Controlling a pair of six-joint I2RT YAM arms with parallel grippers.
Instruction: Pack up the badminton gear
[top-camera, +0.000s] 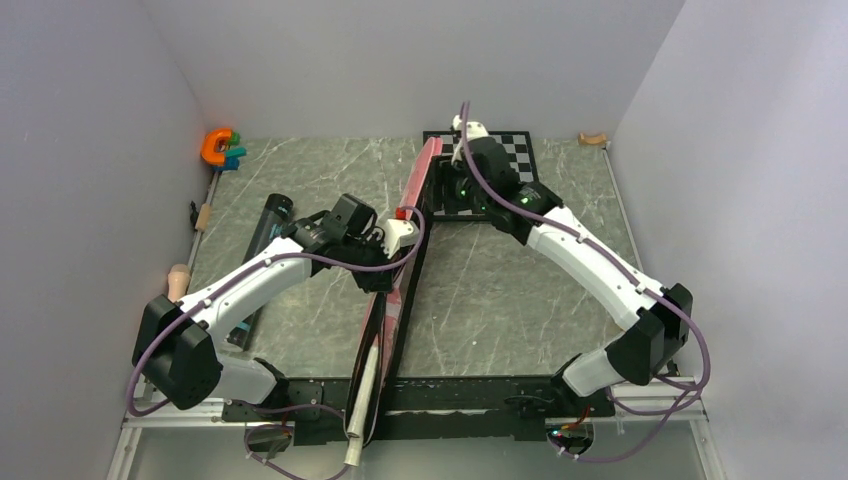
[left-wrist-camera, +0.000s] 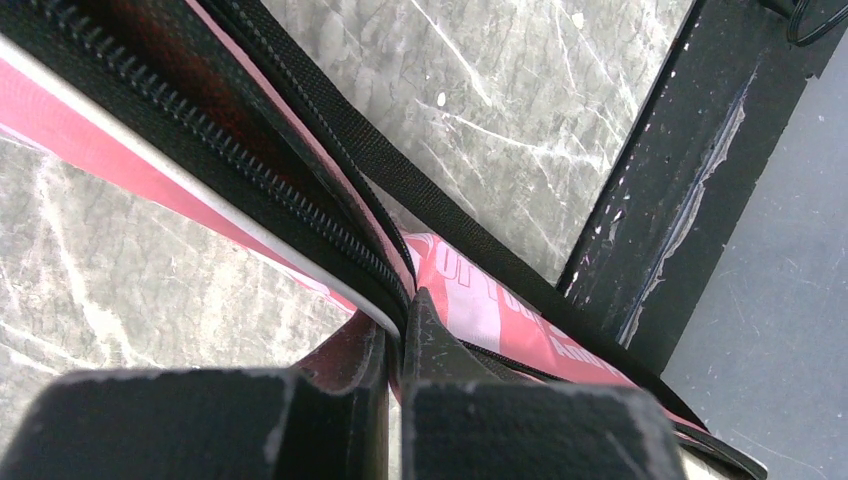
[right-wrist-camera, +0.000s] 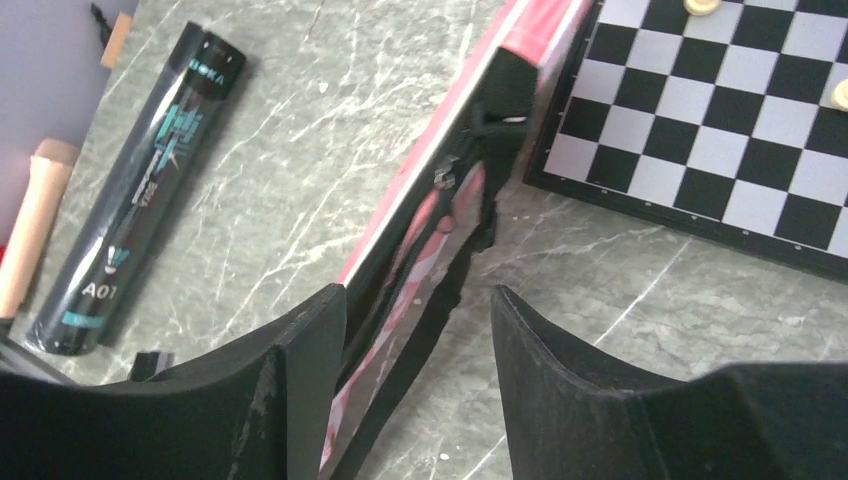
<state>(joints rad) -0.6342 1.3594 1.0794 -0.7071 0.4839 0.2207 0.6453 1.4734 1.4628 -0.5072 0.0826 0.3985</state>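
Observation:
The long pink bag (top-camera: 424, 172) lies on edge from the chessboard down to the near rail, zipper (left-wrist-camera: 215, 140) open, black strap (left-wrist-camera: 400, 172) beside it. A white racket handle (top-camera: 358, 412) sticks out of its near end. My left gripper (top-camera: 395, 262) is shut on the bag's zippered edge (left-wrist-camera: 403, 318), by the white lettering (left-wrist-camera: 480, 300). My right gripper (top-camera: 445, 195) is open above the bag's far part (right-wrist-camera: 415, 312), with the bag (right-wrist-camera: 420, 250) next to its left finger (right-wrist-camera: 315, 345). The black tube (top-camera: 268, 228) lies to the left and also shows in the right wrist view (right-wrist-camera: 140, 200). No shuttlecocks show.
The chessboard (top-camera: 510, 150) with pale pieces lies at the back, touching the bag's far end (right-wrist-camera: 700, 130). An orange C-shaped toy (top-camera: 217, 148) sits at the back left. Wooden pieces (top-camera: 180, 280) lie along the left wall. A black rail (left-wrist-camera: 660, 200) borders the near edge.

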